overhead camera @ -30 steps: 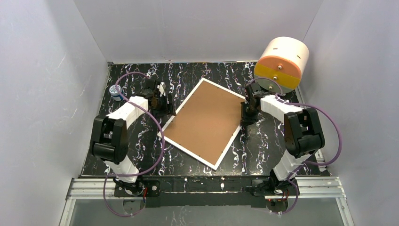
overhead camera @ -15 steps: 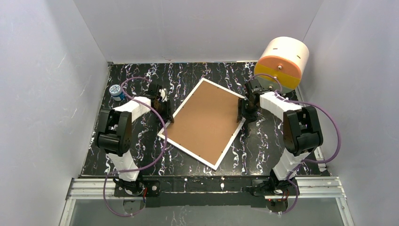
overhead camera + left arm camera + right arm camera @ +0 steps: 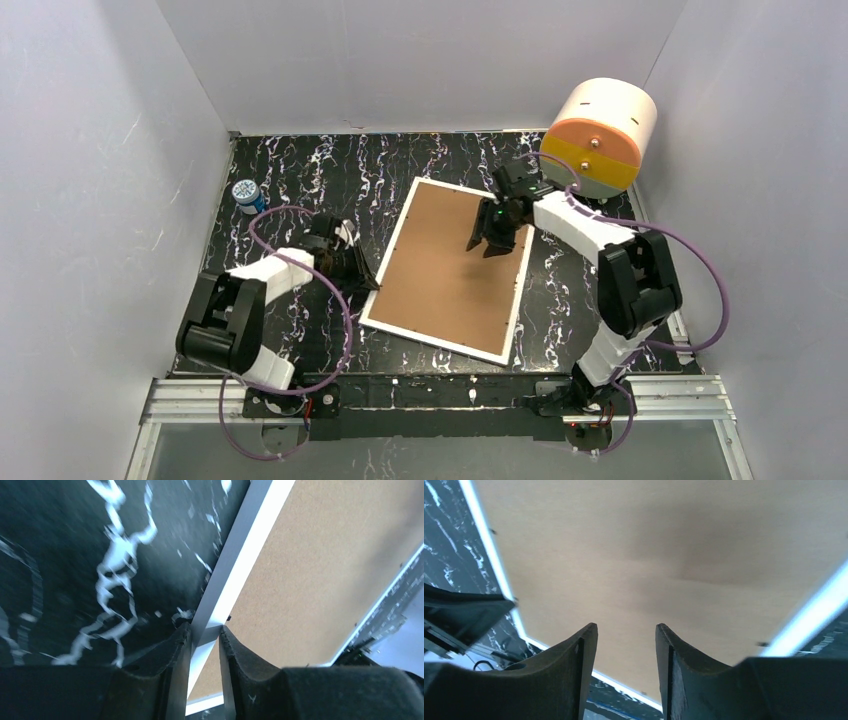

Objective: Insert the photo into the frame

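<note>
Lying back-up, frame (image 3: 450, 270), left end effector (image 3: 205, 631) pinching its rim, right end effector (image 3: 626, 628) spread

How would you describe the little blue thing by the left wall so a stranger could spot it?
Find the black marbled table, then follow its left edge toward the back. There stands the small blue container with a speckled white top. It is tiny and upright, unlike the flat brown frame and the big white-and-orange drum.

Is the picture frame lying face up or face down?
Face down: the frame lies flat, its brown back on top inside the white rim.
</note>
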You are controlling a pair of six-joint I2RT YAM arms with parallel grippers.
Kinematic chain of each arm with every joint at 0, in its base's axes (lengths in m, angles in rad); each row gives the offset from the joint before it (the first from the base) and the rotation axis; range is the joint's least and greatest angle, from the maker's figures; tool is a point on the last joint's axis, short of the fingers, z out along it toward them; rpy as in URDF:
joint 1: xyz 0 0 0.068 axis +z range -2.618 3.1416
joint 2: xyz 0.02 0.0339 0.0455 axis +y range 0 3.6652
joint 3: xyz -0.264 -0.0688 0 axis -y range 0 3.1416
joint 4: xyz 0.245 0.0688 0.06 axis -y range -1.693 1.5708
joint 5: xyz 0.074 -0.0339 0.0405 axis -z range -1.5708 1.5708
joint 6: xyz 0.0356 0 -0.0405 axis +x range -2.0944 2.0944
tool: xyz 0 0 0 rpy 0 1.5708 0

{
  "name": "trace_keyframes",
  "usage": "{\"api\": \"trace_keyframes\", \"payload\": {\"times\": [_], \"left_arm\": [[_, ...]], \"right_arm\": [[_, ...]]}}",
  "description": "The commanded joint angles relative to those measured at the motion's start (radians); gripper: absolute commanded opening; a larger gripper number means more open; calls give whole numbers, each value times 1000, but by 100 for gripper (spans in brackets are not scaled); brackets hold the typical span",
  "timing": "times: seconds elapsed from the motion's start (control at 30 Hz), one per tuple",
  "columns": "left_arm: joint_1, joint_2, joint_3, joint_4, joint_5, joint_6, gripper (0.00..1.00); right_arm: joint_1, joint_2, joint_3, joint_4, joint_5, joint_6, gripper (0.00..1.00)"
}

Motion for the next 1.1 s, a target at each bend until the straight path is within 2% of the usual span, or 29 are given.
{"api": "trace_keyframes", "payload": {"times": [0.0,0.23,0.4,0.73,0.9,1.07], "left_arm": [[-90,-75,-115,-13,40,-174,17],[-130,-194,-234,-2,47,-237,18],[-133,-251,-281,16,74,-251,20],[-132,-326,-253,-23,-17,-279,31],[-114,-297,-221,-83,-49,-240,31],[-81,-332,-213,-112,-109,-226,34]], "right_arm": [[121,68,92,5,42,146,54],[335,266,345,-99,317,207,60],[419,445,571,-220,412,246,61],[488,706,916,-338,507,259,54],[499,768,978,-360,565,231,45],[511,817,1020,-368,605,198,43]]}}
